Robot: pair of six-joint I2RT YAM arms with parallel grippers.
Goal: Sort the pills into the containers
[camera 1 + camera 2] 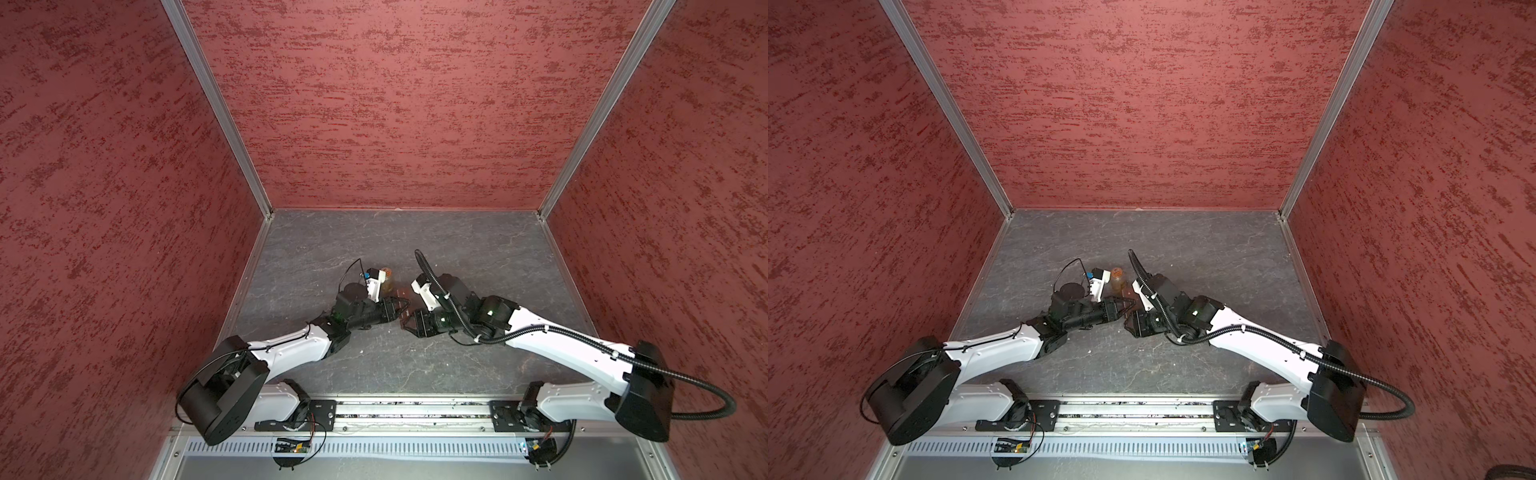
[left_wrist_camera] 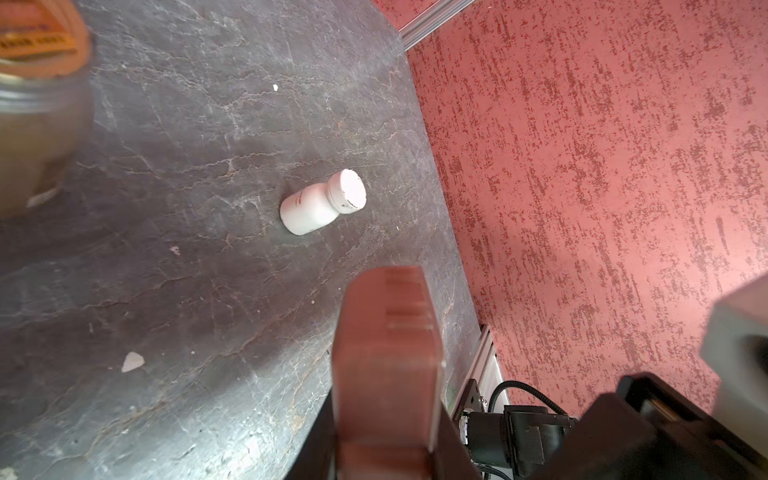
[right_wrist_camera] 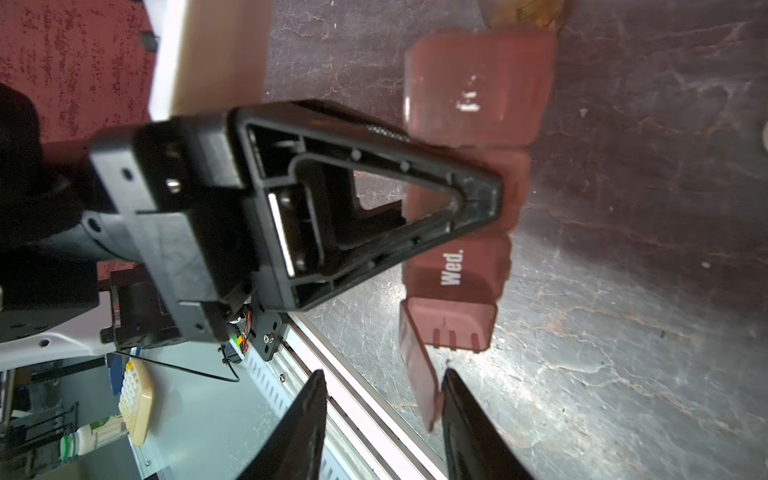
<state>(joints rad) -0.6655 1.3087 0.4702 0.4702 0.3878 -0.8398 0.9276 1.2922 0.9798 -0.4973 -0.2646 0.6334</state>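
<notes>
Between right gripper (image 3: pixel 384 376) fingers, open lid (image 3: pixel 420 376) of containers (image 3: pixel 457 266)

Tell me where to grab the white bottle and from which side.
Take the white bottle by its round body just under the cap, coming in level from the side: it seems to stand upright, with nothing touching it.

jar (image 2: pixel 37 124): cut off; blurred | containers (image 3: pixel 478 91): blurred; partly hidden
</notes>
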